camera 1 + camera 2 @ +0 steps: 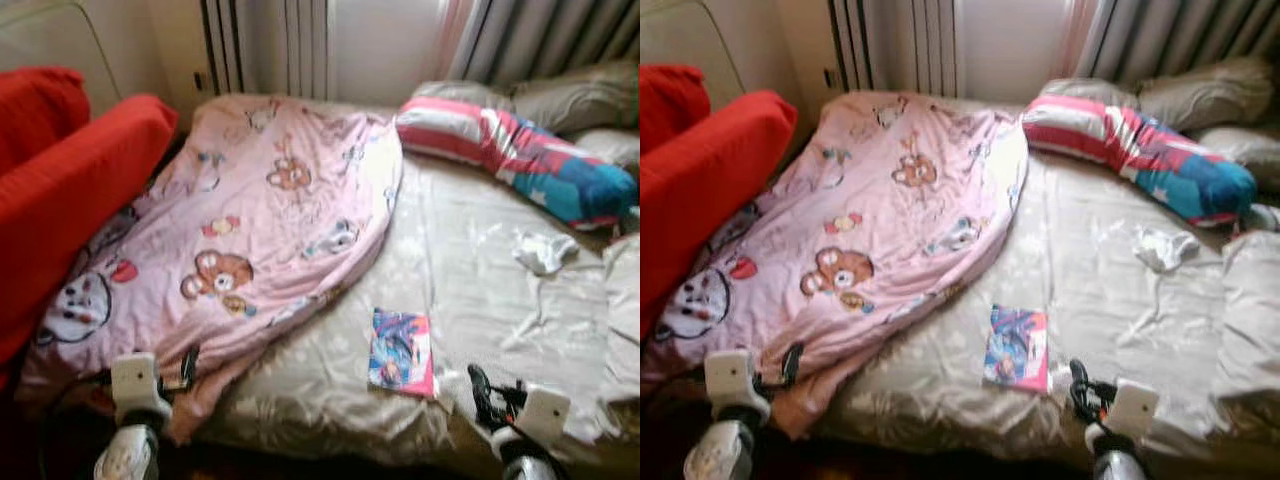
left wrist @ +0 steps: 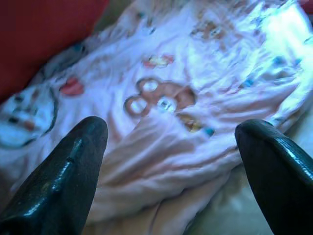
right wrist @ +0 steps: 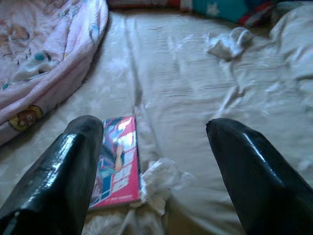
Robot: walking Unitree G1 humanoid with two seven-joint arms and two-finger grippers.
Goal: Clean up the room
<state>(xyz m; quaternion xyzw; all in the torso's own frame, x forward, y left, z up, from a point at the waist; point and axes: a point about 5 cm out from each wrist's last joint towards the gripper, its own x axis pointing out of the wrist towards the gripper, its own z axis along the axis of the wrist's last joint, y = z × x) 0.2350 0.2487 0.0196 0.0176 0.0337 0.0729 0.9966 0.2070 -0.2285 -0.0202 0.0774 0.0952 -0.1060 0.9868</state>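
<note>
Fingers of my right gripper [image 3: 146, 171] spread wide, empty, above the bed [image 1: 480, 260]; the pink book [image 1: 402, 352] lies just ahead toward my left, long axis running away from me. Left gripper [image 2: 171, 166], also spread, faces the pink blanket [image 1: 260, 220].

Soft daylight; perhaps slight blur

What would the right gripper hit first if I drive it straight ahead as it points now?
Probably the bare bedsheet farther ahead; the crumpled white scrap beside the pink book lies below the open right gripper's path. Depth is uncertain.
</note>
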